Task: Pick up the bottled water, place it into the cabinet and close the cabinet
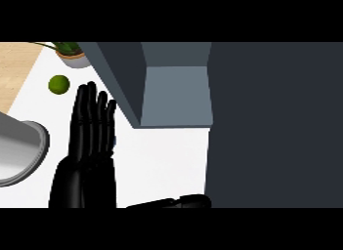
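White tabletop (160, 156) seen from above, one black hand, an open cabinet (174, 93); the bottled water is not clearly visible.

Nearest, the left hand's thumb sits at the lower edge, its pose unreadable. Beyond it, the left hand (91, 132) has fingers (92, 105) straight, together and holding nothing; a blue sliver (115, 141) beside it may be the bottle. Likely light, stiff and smooth, so grasp it mid-body. Farther off: a lime (58, 84) and a potted plant (71, 52).

left hand (87, 146) open, fingers (92, 105) up | cabinet (175, 95) open | lime (58, 84) on counter (160, 161)
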### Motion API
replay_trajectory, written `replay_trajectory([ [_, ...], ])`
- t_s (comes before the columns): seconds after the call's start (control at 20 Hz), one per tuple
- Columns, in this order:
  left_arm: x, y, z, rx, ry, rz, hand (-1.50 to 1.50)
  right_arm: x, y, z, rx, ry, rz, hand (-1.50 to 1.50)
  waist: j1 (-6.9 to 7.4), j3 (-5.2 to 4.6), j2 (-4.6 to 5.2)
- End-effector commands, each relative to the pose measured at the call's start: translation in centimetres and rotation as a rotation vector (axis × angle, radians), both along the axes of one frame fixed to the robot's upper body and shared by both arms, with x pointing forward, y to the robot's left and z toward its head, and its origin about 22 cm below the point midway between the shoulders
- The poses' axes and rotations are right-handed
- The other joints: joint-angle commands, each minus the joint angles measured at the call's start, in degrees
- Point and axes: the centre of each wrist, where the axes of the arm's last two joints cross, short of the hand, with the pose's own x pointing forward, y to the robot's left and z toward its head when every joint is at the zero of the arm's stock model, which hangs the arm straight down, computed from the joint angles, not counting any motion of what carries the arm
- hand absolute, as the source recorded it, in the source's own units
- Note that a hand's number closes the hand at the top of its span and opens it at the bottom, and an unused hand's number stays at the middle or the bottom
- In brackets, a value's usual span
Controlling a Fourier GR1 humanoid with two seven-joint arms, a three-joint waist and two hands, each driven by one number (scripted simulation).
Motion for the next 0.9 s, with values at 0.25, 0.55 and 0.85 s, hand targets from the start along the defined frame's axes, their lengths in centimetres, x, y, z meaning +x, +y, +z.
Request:
replay_trajectory([
  [0.25, -0.9, -1.5, 0.0, -0.007, 0.031, 0.026, -1.5, -3.6, 0.0, 2.9, 0.056, -0.051, 0.069, -1.5, -0.51, -0.01, 0.02],
  [0.55, -2.0, 0.5, 1.0, -0.024, 0.045, 0.057, -1.5, -4.2, -0.3, 3.3, 0.09, -0.04, 0.066, -1.5, -0.29, -0.07, -0.07],
  [0.85, -1.7, 1.0, 0.6, -0.008, 0.026, 0.19, -1.5, -4.7, -0.2, 3.0, 0.079, -0.053, 0.06, -1.5, -0.22, -0.04, -0.12],
])
